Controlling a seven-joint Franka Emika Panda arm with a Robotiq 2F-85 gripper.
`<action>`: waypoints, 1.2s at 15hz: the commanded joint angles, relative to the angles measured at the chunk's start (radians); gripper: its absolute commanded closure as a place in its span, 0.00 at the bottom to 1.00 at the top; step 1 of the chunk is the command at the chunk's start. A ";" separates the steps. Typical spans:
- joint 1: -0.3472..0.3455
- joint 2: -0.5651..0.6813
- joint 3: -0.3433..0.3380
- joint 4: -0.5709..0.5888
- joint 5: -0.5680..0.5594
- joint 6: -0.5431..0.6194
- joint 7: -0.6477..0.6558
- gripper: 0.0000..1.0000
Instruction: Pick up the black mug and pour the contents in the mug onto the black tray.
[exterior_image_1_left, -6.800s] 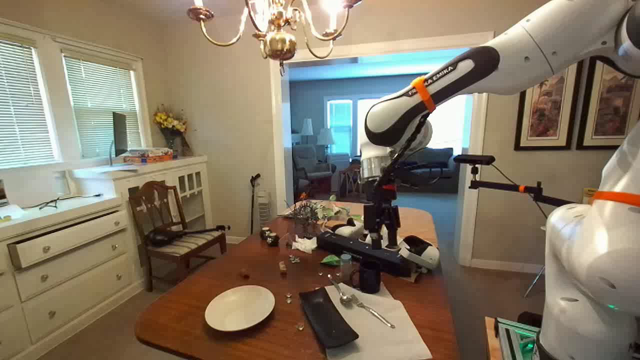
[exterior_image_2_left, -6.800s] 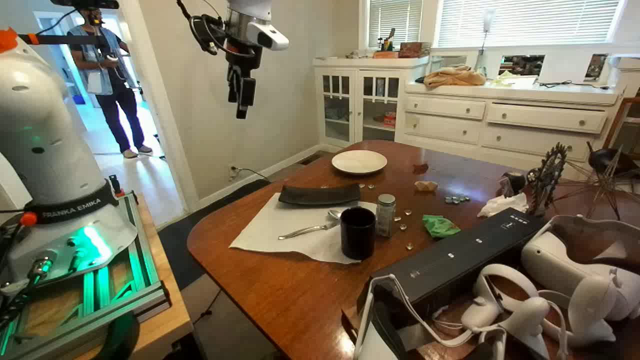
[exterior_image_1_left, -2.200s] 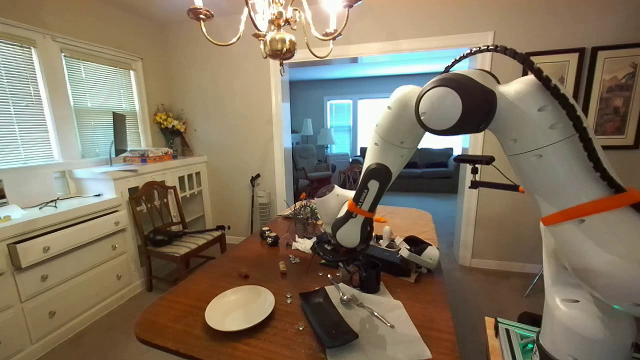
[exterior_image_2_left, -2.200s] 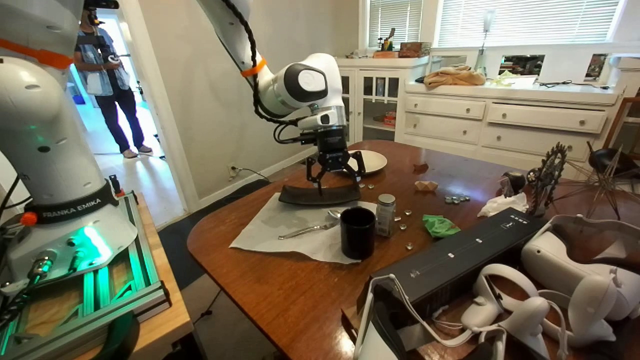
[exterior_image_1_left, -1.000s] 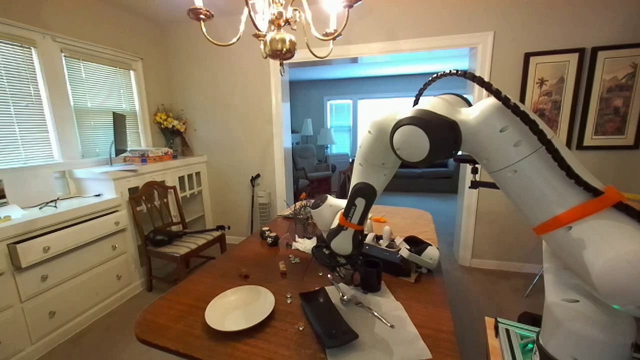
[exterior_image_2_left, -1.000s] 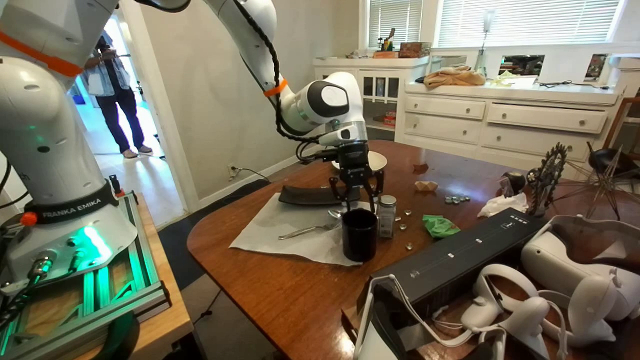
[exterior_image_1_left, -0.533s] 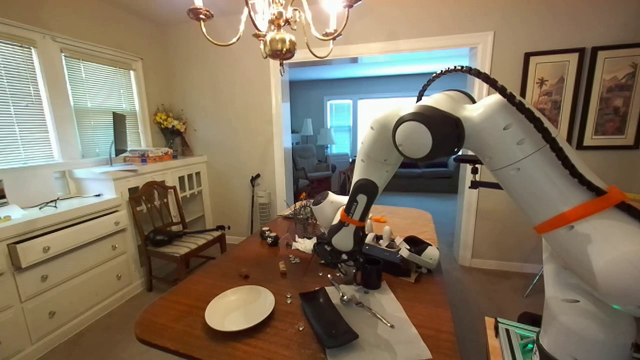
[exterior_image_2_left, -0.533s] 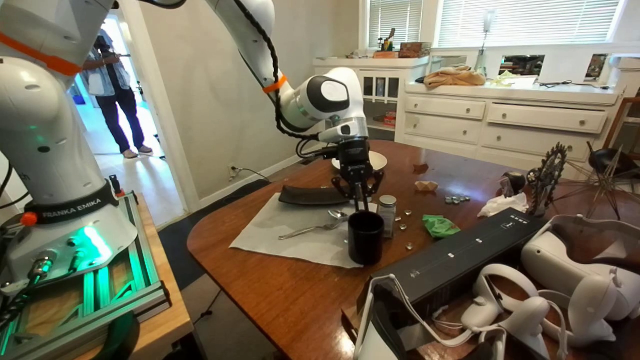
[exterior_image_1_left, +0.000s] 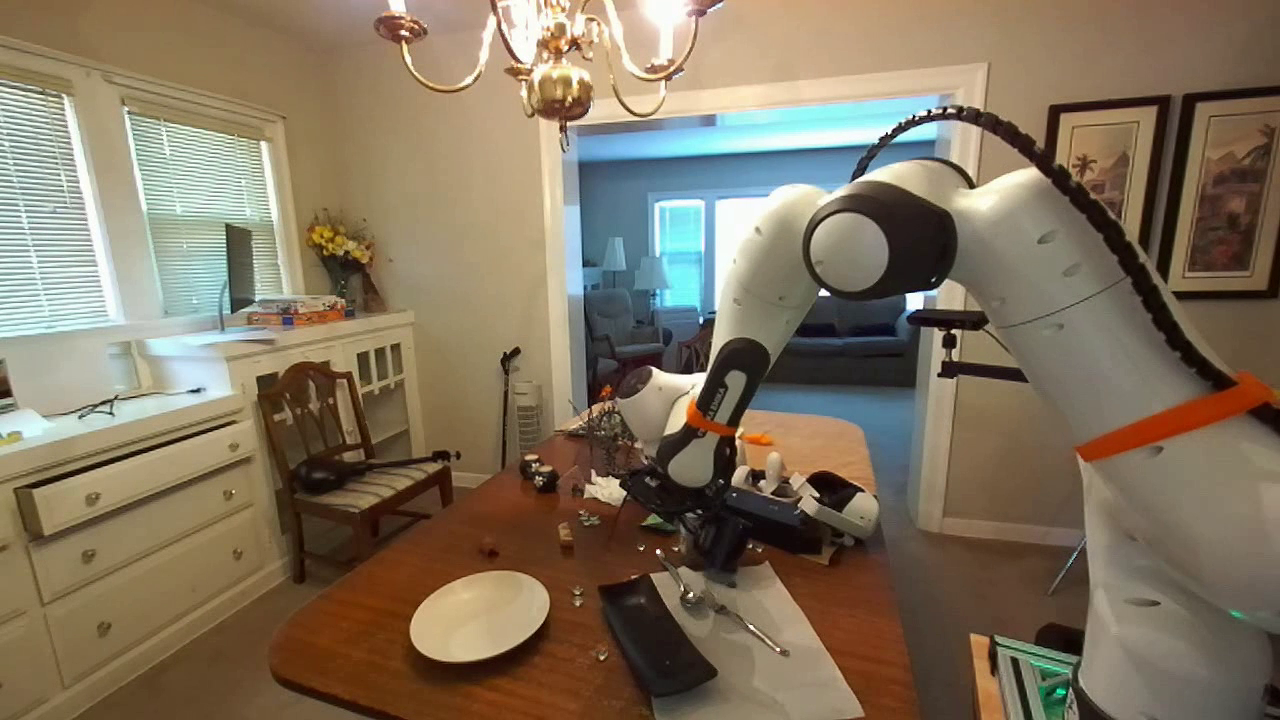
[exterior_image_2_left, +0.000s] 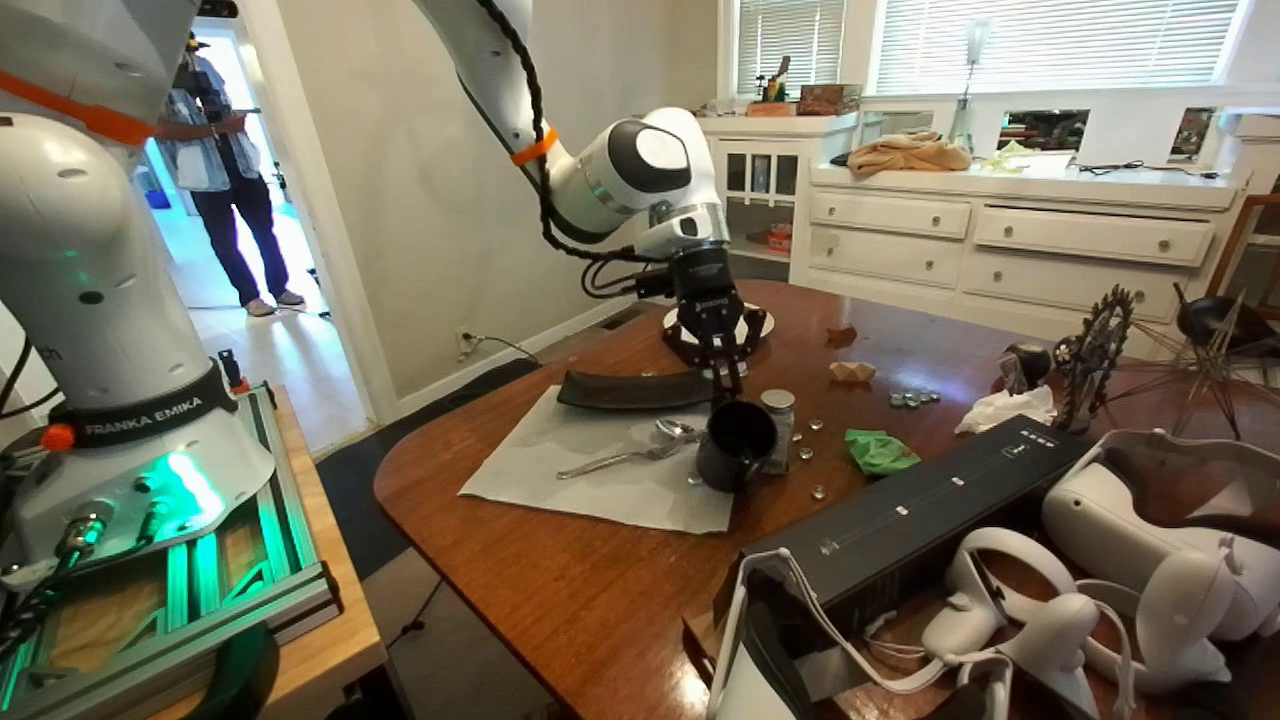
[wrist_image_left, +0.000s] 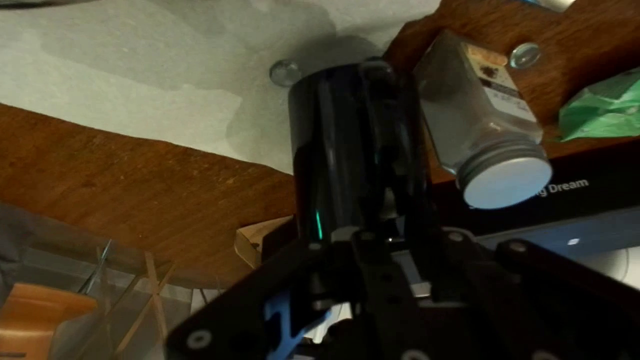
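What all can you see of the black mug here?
The black mug is a glossy, ceramic-looking cylinder; its likely handle runs along one side in the wrist view. It is tilted, open mouth towards the camera in an exterior view, interior too dark to show contents. The claw is shut at its rim, apparently holding it raised over the edge of the white sheet, beside the capped jar, contact unclear.

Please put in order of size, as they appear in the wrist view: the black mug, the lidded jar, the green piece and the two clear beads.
Largest first:
Black mug
Lidded jar
Green piece, cut off by the picture's edge
Mug-side bead and jar-side bead: too alike to rank
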 joint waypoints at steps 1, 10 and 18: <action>0.030 -0.109 -0.006 -0.062 -0.124 -0.021 0.021 0.95; -0.034 -0.187 0.105 -0.132 -0.226 -0.035 0.009 0.95; -0.060 -0.162 0.088 -0.120 -0.457 -0.014 0.106 0.95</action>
